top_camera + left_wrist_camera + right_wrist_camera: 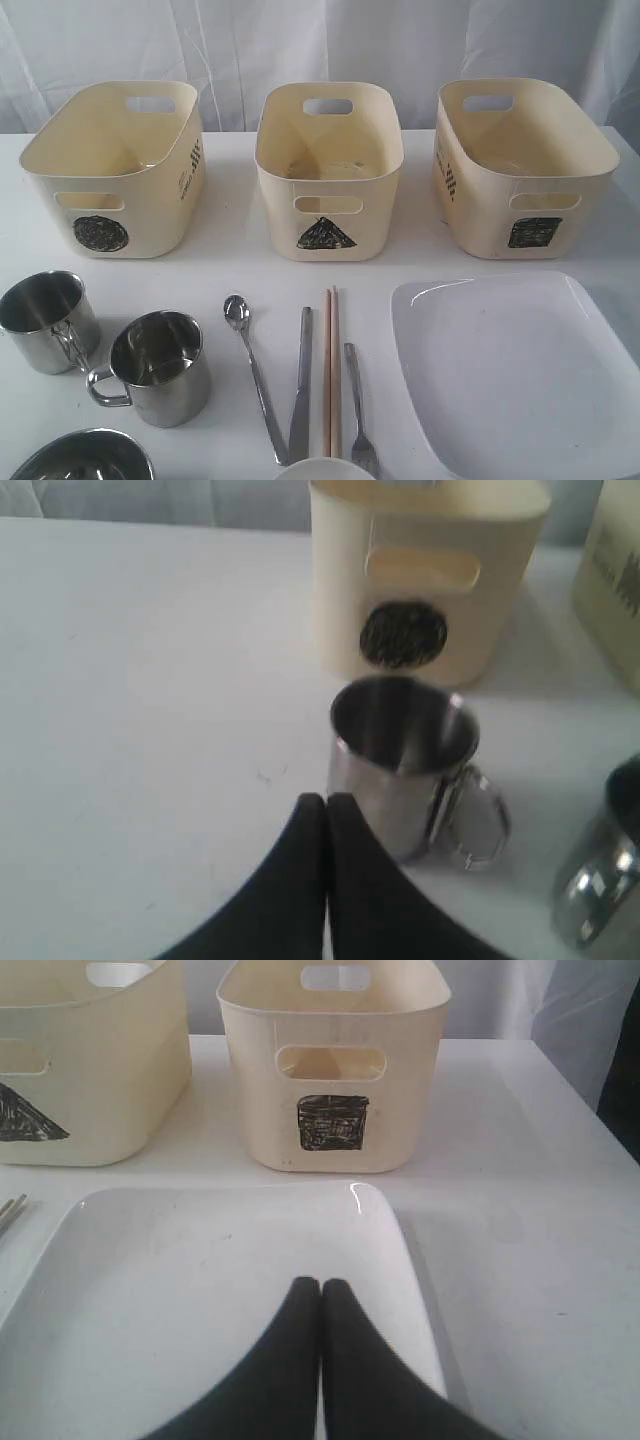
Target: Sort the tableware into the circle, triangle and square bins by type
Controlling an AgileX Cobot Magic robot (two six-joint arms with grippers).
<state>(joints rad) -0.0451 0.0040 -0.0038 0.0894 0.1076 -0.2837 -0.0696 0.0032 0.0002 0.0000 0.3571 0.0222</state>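
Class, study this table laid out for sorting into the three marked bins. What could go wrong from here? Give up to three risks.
1. The far mug and near mug stand close together, so lifting one may knock the other.
2. The spoon, knife, chopsticks and fork lie flat, side by side; picking one may drag a neighbour.
3. The plate looks about as wide as the square bin, so it may jam on the rim.
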